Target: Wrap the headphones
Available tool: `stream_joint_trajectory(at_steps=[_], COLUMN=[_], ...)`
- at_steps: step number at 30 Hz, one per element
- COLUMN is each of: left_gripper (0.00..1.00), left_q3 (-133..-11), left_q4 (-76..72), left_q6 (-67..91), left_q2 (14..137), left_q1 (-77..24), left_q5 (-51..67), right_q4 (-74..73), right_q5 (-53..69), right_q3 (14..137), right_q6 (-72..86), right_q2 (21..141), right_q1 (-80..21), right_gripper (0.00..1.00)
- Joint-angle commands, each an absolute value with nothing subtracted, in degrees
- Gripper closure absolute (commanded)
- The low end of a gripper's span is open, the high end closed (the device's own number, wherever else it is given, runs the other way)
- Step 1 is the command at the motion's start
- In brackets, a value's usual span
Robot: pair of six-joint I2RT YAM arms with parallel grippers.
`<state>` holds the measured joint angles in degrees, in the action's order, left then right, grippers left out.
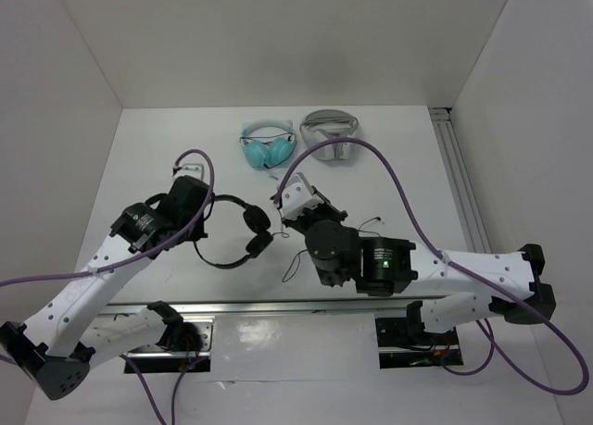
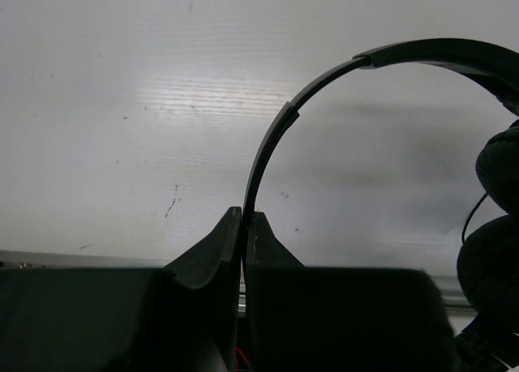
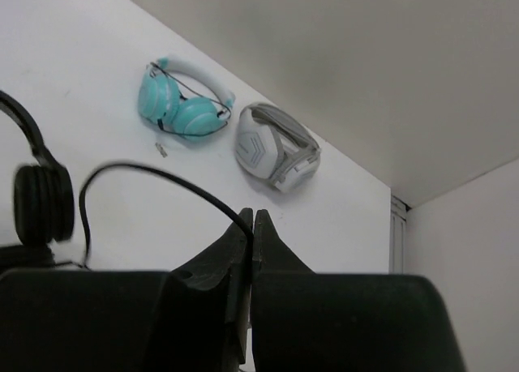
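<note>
Fingers [image 2: 215,254] of the left gripper [image 2: 244,222] pressed together on the thin headband [image 2: 422,49], only the band between the tips. Fingers [image 3: 276,254] of the right gripper [image 3: 250,220] likewise pinched almost flat, with the thin black cable [image 3: 122,164] running in between the tips.

Underneath everything, a white table [image 1: 167,147], walled in white on three sides. Left arm [image 1: 93,277] reaching from the near left corner toward the middle. Right arm [image 1: 463,268] folded in from the near right, wrist turned leftward. Purple hoses [image 1: 195,151] looping above both arms.

At the far edge, side by side and well apart from both grippers: bulky white-grey headphones [image 1: 331,133] on the right, teal headphones [image 1: 269,149] on the left. Close neighbours; touching or not, impossible to tell.

Near the middle of the table, between the two grippers, the black headphones [image 1: 257,219]. Headband arcing out leftward into the left gripper. Two small round earpads [image 3: 42,202] close together at the right end, toward the right gripper. Lifted off the table.

Cable rising in a loop from beside the earpads, then curving down into the right fingertips.
</note>
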<state>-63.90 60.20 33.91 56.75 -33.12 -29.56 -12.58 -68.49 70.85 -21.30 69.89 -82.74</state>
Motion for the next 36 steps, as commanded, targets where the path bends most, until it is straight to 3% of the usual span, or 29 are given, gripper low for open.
stream_joint_trajectory(at_steps=[1,9,13,24,36], left_gripper=[1.0,1.0,1.0,1.0,1.0], left_q3=[-63.28,-65.03,-67.06,-66.36,-66.88], left_q4=[52.92,48.09,46.68,40.26,39.2], left_q6=[26.99,21.71,20.57,15.73,13.36], left_q2=[57.3,63.19,63.72,57.49,55.29], left_q1=[-34.36,-44.03,-47.28,-52.64,-54.05], left_q5=[-18.75,-11.17,-10.46,-3.08,-0.53], right_q4=[-5.61,-13.0,-13.01,-12.92,-21.53], right_q5=[-63.83,-49.76,-50.62,-42.2,-21.55], right_q3=[73.73,77.34,76.82,69.26,73.3], right_q6=[-26.63,-28.74,-28.74,-22.07,-19.07], right_q2=[67.06,69.34,70.14,66.89,70.31], right_q1=[-83.06,-83.06,-83.06,-73.49,-63.2], right_gripper=[1.0,1.0,1.0,1.0,1.0])
